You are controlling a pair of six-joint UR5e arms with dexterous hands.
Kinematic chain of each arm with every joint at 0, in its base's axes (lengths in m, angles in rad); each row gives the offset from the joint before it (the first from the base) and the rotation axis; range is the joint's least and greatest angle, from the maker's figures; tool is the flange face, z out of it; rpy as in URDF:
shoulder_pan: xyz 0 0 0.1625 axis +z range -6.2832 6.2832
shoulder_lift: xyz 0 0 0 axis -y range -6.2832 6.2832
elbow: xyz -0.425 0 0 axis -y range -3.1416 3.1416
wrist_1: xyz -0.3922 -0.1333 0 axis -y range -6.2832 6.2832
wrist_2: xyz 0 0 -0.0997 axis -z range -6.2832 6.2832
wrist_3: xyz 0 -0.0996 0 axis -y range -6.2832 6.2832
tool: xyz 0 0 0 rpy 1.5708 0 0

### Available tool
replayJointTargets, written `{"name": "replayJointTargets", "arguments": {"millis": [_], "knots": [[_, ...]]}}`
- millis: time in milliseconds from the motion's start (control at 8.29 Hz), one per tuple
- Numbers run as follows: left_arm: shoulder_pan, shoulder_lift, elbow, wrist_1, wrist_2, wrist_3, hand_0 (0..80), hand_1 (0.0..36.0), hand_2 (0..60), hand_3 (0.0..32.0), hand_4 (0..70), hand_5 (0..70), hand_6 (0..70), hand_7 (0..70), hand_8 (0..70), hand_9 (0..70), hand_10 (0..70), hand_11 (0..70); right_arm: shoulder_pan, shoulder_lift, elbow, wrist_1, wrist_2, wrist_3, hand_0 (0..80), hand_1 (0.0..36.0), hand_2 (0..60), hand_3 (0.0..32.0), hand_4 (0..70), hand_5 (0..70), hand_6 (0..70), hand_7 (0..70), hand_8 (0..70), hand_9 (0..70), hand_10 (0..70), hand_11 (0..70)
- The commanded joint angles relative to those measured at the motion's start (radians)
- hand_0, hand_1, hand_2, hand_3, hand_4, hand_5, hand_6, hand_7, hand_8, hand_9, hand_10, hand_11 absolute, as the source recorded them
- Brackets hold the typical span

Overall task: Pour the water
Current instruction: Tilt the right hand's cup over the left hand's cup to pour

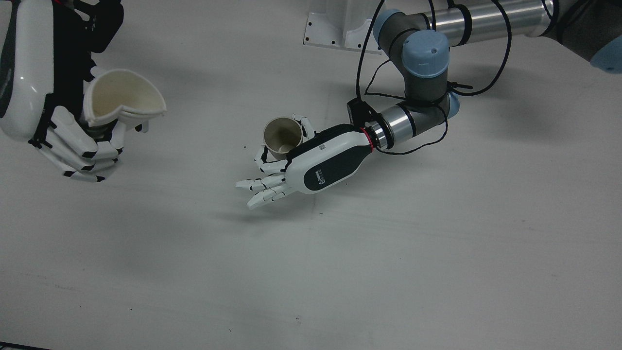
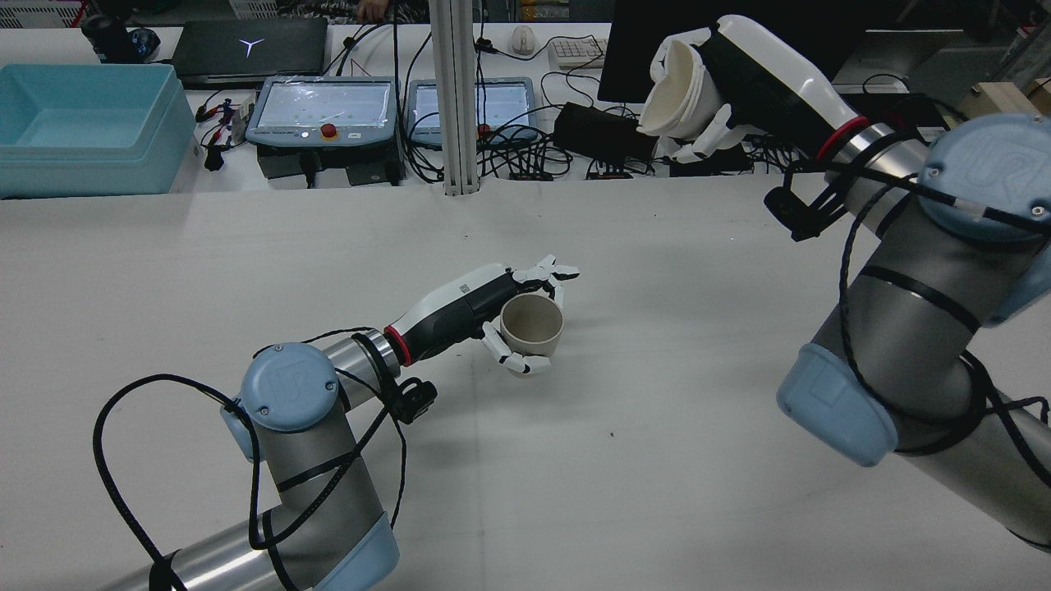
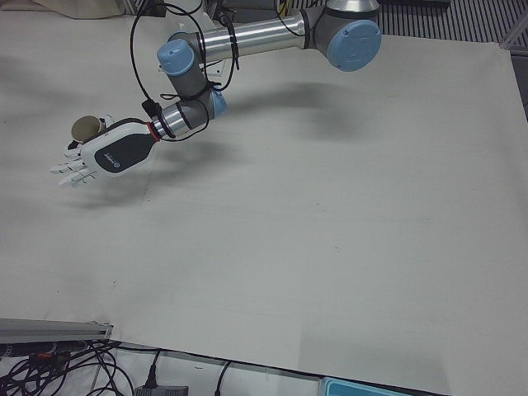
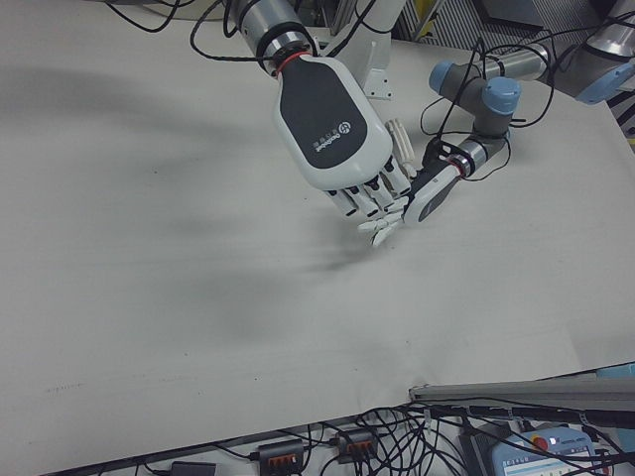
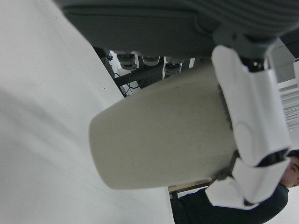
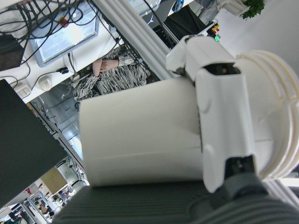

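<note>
A beige cup (image 1: pixel 283 136) is held above the white table (image 1: pixel 388 267) near its middle. My left hand (image 1: pixel 320 163) is at the cup, with the thumb and one finger curled around its wall and the other fingers (image 1: pixel 257 187) stretched out flat past it. The cup also shows in the rear view (image 2: pixel 532 322) and fills the left hand view (image 5: pixel 163 135). My right hand (image 1: pixel 73 141) is shut on a white cup with a pinched rim (image 1: pixel 124 95). It holds it high and tilted, far from the beige cup toward the table's edge, as the rear view (image 2: pixel 677 82) shows.
The left arm's pedestal plate (image 1: pixel 335 29) sits at the robot side. Beyond the table's far edge are a blue bin (image 2: pixel 82 123), two teach pendants (image 2: pixel 320 107), monitors and cables. In the right-front view the raised right hand (image 4: pixel 332 119) hides part of the table.
</note>
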Motion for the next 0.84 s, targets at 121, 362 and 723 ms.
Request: {"name": "replayJointTargets", "arguments": {"millis": [121, 362, 723], "knots": [[-0.098, -0.041, -0.001, 0.040, 0.001, -0.064, 56.2, 36.0, 60.0, 0.0, 58.9, 70.0, 9.5, 16.1, 1.2, 1.8, 3.1, 6.6, -0.242, 0.015, -0.010, -0.025, 0.110, -0.135, 80.0, 36.0, 60.0, 0.0, 45.1, 70.0, 56.6, 70.0, 37.6, 49.9, 45.9, 68.6], [-0.112, -0.043, -0.007, 0.054, 0.002, -0.090, 55.7, 36.0, 60.0, 0.0, 59.1, 70.0, 9.7, 16.1, 1.3, 1.8, 3.1, 6.5, -0.243, 0.010, -0.047, -0.023, 0.128, -0.140, 80.0, 36.0, 60.0, 0.0, 41.9, 70.0, 55.3, 69.9, 37.0, 49.2, 47.3, 70.0], [-0.145, -0.013, -0.017, 0.052, 0.002, -0.162, 54.2, 36.0, 60.0, 0.0, 56.6, 70.0, 8.3, 14.5, 1.1, 1.5, 2.9, 6.1, -0.110, 0.010, 0.046, -0.019, 0.136, -0.056, 80.0, 36.0, 60.0, 0.0, 29.3, 70.0, 50.3, 63.1, 36.1, 48.1, 49.9, 70.0]]}}
